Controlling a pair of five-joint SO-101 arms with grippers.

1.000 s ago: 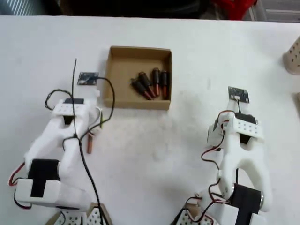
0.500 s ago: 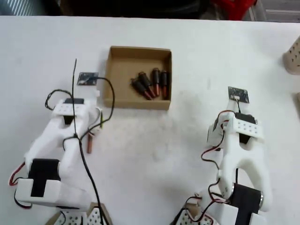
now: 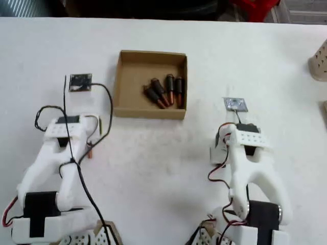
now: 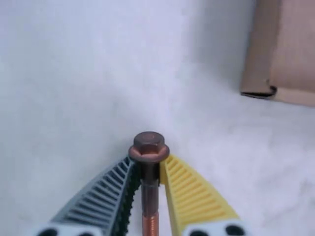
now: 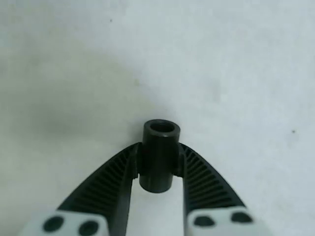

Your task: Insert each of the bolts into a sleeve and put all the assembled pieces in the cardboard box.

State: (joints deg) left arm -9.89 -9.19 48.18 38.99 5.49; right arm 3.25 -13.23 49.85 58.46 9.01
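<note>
Copper bolt point(image 4: 148, 147) is clamped between the left gripper's point(image 4: 147, 163) jaws, head just past the tips. The black sleeve point(image 5: 158, 164) is pinched between the right gripper's point(image 5: 158, 147) jaws, bore beyond them. The box point(image 3: 127, 109) lies ahead. I judge the thin bolt could pivot between the ribbed jaws on contact and miss the bore

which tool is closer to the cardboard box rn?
Left. The left tool, holding a bolt, sits just off the near corner of the cardboard box. The right tool, holding a sleeve, is farther out, past the opposite front corner.
</note>
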